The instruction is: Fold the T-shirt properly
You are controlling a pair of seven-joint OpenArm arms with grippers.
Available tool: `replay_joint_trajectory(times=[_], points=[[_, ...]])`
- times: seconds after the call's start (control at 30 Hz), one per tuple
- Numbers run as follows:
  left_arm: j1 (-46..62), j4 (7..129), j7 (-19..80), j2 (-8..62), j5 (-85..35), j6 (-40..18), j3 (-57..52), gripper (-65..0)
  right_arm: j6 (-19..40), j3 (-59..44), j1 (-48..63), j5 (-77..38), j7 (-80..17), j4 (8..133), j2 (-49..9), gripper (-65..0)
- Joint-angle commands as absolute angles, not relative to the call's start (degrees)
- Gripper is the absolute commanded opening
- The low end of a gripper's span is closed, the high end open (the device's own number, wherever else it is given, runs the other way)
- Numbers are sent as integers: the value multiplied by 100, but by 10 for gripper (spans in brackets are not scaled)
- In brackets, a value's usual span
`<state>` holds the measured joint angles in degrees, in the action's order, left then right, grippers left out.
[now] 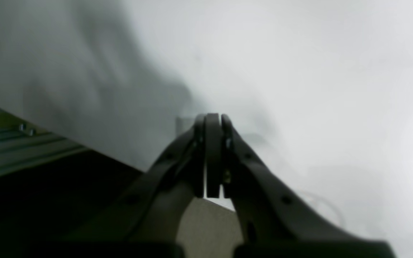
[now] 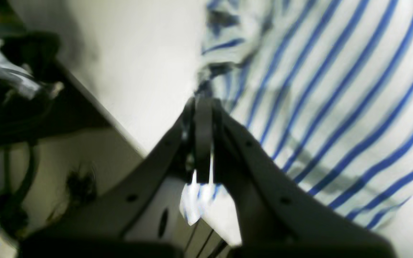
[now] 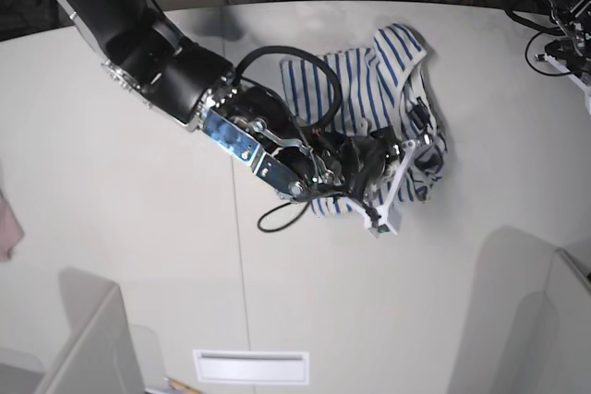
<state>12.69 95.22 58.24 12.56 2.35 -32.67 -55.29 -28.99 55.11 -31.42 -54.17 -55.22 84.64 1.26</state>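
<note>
We found the T-shirt point(image 3: 369, 89) lying partly crumpled on the white table point(image 3: 120, 191), right of the table's middle in the base view, its long axis running roughly from the far edge toward the near edge, with most of the striped cloth on the far side. Much of it lay fairly flat, but we judged the fold barely begun.

Our right gripper point(image 2: 203, 118) sat at the near, lower end of the shirt, its arm reaching in from the base view's upper left across the cloth. In its wrist view the jaws were pressed together above the shirt with no cloth between them: a scrap of striped fabric showed just below the closed fingers, and the rest of the shirt spread away ahead and to the side of them. So the shirt lay beyond this gripper, on the table and not in its grip.

Our left gripper point(image 1: 213, 150) was also closed, with its fingers point(image 1: 213, 143) touching and nothing between them; its wrist view showed only bare, blurred table, and the base view showed it only at the upper right edge. We judged the right arm much the nearer, so any spreading pull would start from the edge nearest it, drawn away from the bulk of the shirt
</note>
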Motion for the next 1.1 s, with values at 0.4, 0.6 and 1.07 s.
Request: replay_joint_trajectory(times=[0.4,0.6,1.07], points=[[1262,9648,5763,1349,233,-3248,-5534,-650,-2088,6018,-3705,-5455,-4163,6396,848,-650],[1244,9622,5763,1349,233,-3248,-5534,-650,-1842,6659,-3662,-5481,-3108,6607,900,-650],[1411,9604,5798,1385,-1191,-3248,-5569,-650,-1684,6202,-3582,-6088,-4505,8163,4,-650]])
